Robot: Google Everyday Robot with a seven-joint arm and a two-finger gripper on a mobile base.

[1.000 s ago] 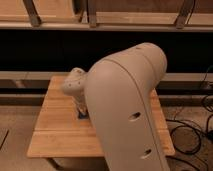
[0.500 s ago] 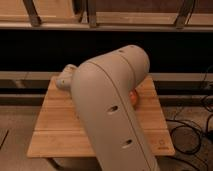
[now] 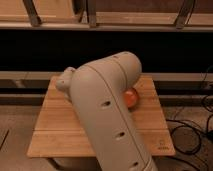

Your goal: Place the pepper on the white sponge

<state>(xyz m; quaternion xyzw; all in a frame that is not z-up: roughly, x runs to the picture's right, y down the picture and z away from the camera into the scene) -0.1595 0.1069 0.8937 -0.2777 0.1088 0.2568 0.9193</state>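
gripper is hidden behind the arm [image 3: 107, 115]; its state cannot be told. an orange pepper [image 3: 131, 98] is seen on the table [image 3: 52, 132], partly covered by the arm.

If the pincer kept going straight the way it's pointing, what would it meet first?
Cannot tell: the pincer is hidden behind the arm, somewhere over the wooden table. Probably that table first, as a guess; the pepper shows beside the arm.

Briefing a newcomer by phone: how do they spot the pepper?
Find the wooden table. The pepper sits right of the big beige arm, which half hides it; the gripper is out of view. It is the only round orange thing there.
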